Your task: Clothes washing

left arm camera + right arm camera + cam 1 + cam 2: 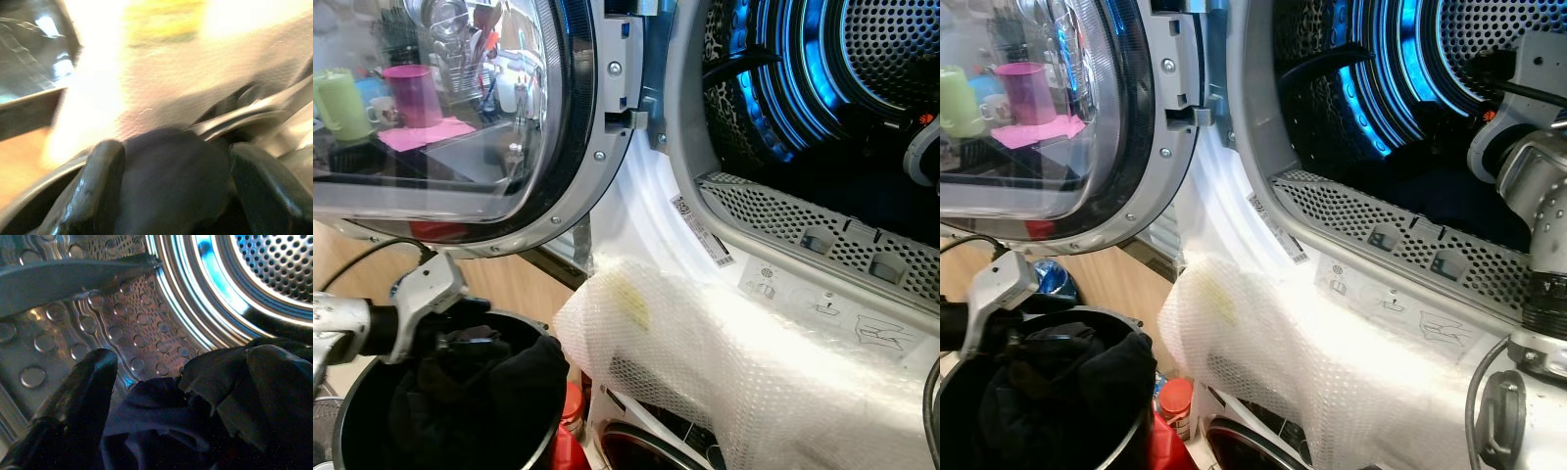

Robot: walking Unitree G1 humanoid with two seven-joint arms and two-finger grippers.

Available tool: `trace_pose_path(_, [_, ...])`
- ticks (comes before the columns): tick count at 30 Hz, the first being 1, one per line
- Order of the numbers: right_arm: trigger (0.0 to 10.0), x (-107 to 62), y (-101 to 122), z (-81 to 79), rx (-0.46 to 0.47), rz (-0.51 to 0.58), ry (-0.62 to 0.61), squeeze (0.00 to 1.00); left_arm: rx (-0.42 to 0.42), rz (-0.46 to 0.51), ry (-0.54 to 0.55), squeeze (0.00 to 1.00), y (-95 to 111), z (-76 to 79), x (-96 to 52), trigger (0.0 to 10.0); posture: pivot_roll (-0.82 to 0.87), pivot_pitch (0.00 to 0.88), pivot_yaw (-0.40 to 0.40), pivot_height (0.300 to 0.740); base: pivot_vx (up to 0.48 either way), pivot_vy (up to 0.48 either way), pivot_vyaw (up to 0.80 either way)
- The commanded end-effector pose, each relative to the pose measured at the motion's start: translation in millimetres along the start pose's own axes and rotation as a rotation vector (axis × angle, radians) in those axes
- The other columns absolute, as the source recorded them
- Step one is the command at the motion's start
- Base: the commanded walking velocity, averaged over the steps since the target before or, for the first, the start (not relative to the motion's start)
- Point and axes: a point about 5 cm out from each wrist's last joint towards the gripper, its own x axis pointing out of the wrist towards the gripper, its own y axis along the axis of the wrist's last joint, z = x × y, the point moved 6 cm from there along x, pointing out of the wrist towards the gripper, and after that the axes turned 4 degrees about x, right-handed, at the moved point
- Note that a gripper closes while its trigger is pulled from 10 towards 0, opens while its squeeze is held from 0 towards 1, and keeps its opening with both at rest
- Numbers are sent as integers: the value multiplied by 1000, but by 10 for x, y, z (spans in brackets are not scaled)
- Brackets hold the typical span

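The right gripper [166, 421] is deep inside the washer drum [146, 323], its 2 black fingers [78, 396] spread wide, with a dark garment [161, 421] bunched between them on the drum floor. The left gripper [168, 191] hangs over the black laundry basket [352, 392] below the open door [460, 117], fingers spread on either side of the dark clothes [499, 382] piled against the basket's right rim. Bubble wrap [724, 343] drapes over the washer's lower front edge, just beside the basket
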Motion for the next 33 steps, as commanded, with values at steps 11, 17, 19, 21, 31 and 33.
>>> trace_pose_path(11, [10000,-125,142,154,-64,48,-67,698,-126,183,-55,0,68,476,830,10000,170,0,-67,740,0,0,0])
trace_pose_path(17, [10000,-450,579,205,-55,84,-85,0,-136,168,-35,0,-5,502,945,10000,97,0,-73,740,0,0,0])
trace_pose_path(19, [10000,-504,632,201,-44,87,-81,0,-137,163,-30,0,-18,500,962,10000,87,0,-75,740,0,0,0])
trace_pose_path(21, [10000,-551,673,212,-32,84,-87,0,-133,156,-28,0,-34,499,976,10000,82,0,-76,740,0,0,0])
trace_pose_path(31, [10000,-905,608,115,-61,-15,-2,0,-163,199,66,0,21,356,1177,10000,6,0,-134,740,0,0,0])
trace_pose_path(33, [10000,-981,627,130,-59,-25,-19,0,-168,202,72,0,19,358,1215,10000,-2,0,-135,740,0,0,0])
